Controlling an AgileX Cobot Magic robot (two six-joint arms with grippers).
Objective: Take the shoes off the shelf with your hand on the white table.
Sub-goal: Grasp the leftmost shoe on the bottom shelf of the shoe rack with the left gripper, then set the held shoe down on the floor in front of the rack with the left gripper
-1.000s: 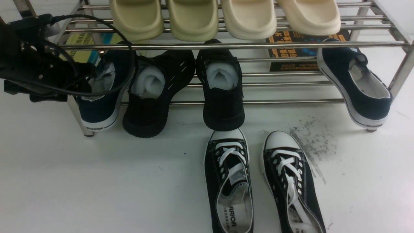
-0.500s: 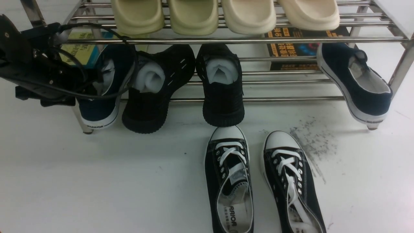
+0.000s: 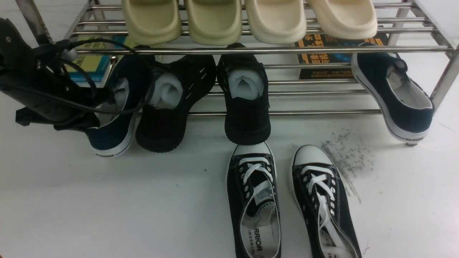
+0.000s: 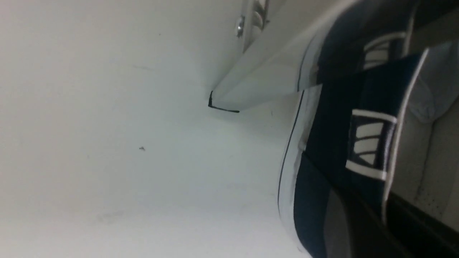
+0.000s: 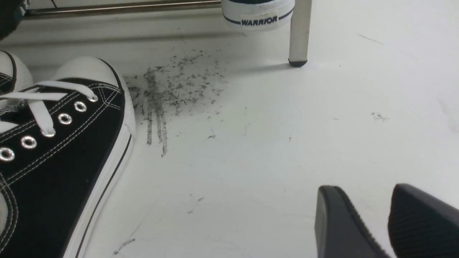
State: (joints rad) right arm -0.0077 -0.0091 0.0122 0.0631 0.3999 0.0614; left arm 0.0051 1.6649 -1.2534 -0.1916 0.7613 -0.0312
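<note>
At the left end of the shiny stainless-steel tube shelf [image 3: 251, 50], the black left gripper [image 3: 97, 111] is clamped on the heel wall of one navy-blue canvas slip-on shoe [image 3: 112, 138] — heel low over the white table [image 3: 107, 204]. The second navy slip-on [image 3: 398, 100] leans at the right end; the right gripper [image 5: 373, 204] stands parted, empty.

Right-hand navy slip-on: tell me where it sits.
Front view, robot's right: the navy slip-on lies tilted on the shelf, lower tier, heel overhanging the front rail beside the right leg.
</note>
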